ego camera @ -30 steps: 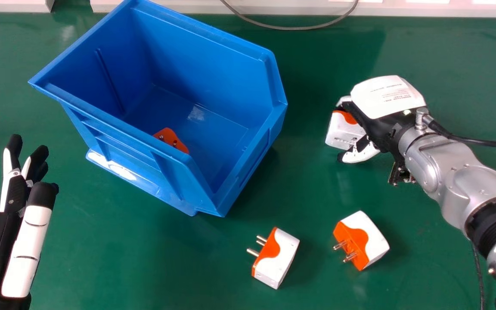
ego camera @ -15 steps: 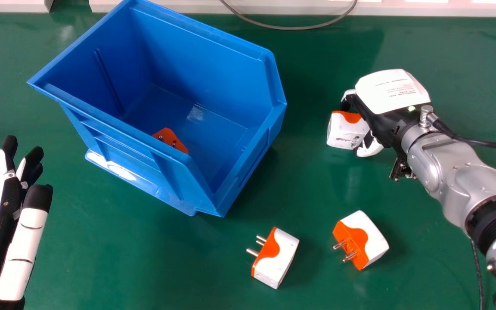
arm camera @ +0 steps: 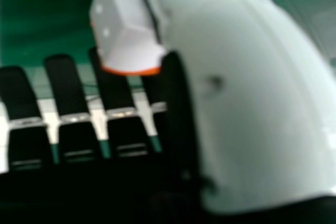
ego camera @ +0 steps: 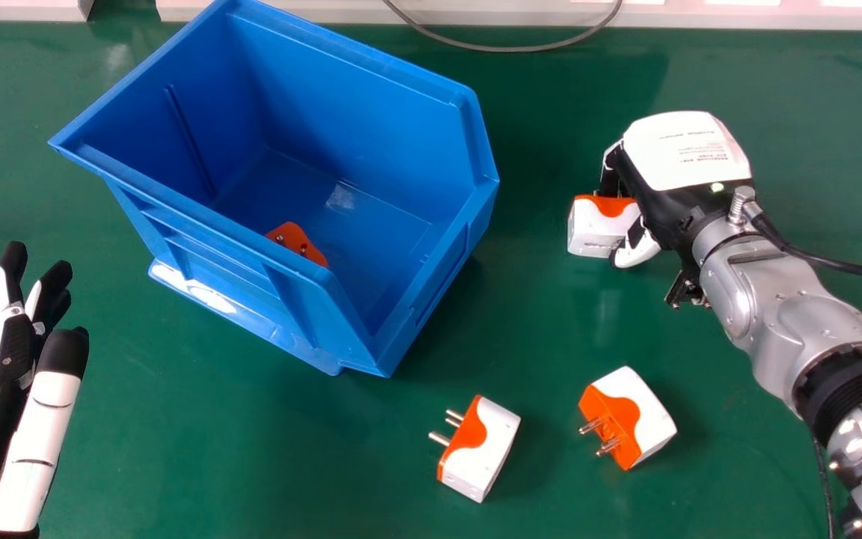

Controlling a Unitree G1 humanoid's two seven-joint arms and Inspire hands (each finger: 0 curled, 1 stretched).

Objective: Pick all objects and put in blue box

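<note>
1. The right robot hand [ego camera: 682,161] is pinching a white and orange plug [ego camera: 597,230] between its bent fingers and its thumb [arm camera: 252,103].
2. The held plug is at the hand's left side. Its orange end faces the far edge of the counter [ego camera: 176,457]. Its white end faces back to the robot. I can't tell which way its long side runs, because the hand hides part of it.
3. Nearer the robot than this hand is a second plug [ego camera: 652,423]. It lies on the counter. Its pins point left and a bit toward the robot. Its long side slants from far left to near right.
4. Nearer the robot and to the hand's left is a third plug [ego camera: 487,449]. Its pins point left. Its long side slants from far right to near left.
5. Left of the hand, and apart from it, is the big blue box [ego camera: 431,299], set at a slant.
6. In the box is an orange piece [ego camera: 296,241], orange face up. The near wall hides some of it.
7. Far to the left is the left robot hand [ego camera: 46,427], with straight fingers.
</note>
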